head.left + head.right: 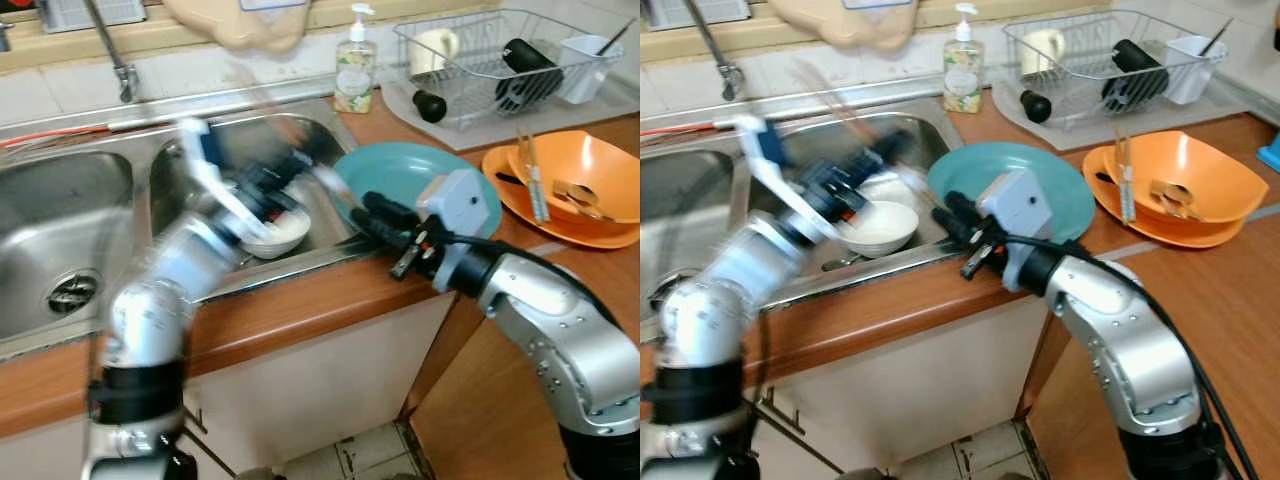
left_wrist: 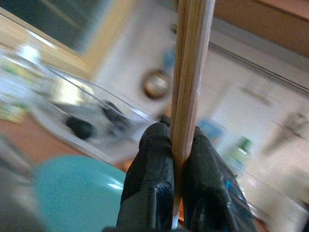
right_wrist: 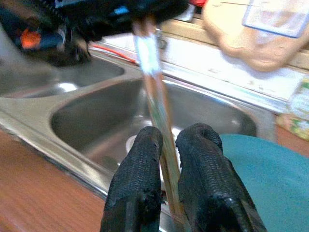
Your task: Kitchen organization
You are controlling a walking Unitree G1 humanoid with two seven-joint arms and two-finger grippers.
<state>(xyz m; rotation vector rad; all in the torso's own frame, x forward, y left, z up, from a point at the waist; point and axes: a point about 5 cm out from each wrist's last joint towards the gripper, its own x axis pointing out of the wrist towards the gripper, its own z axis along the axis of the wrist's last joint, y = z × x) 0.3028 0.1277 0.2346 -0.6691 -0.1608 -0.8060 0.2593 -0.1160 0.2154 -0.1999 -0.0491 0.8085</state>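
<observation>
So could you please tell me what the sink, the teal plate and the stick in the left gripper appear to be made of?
Sink: brushed stainless steel, grey with soft reflections. Teal plate: glossy, probably plastic or glazed ceramic. Stick in the left gripper: pale and grained, likely wood or bamboo.

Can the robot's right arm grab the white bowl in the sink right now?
Probably not yet. The right gripper sits at the sink's edge near the white bowl, but its fingers already pinch wooden chopsticks, and the left gripper hovers over the bowl, crowding it.
</observation>
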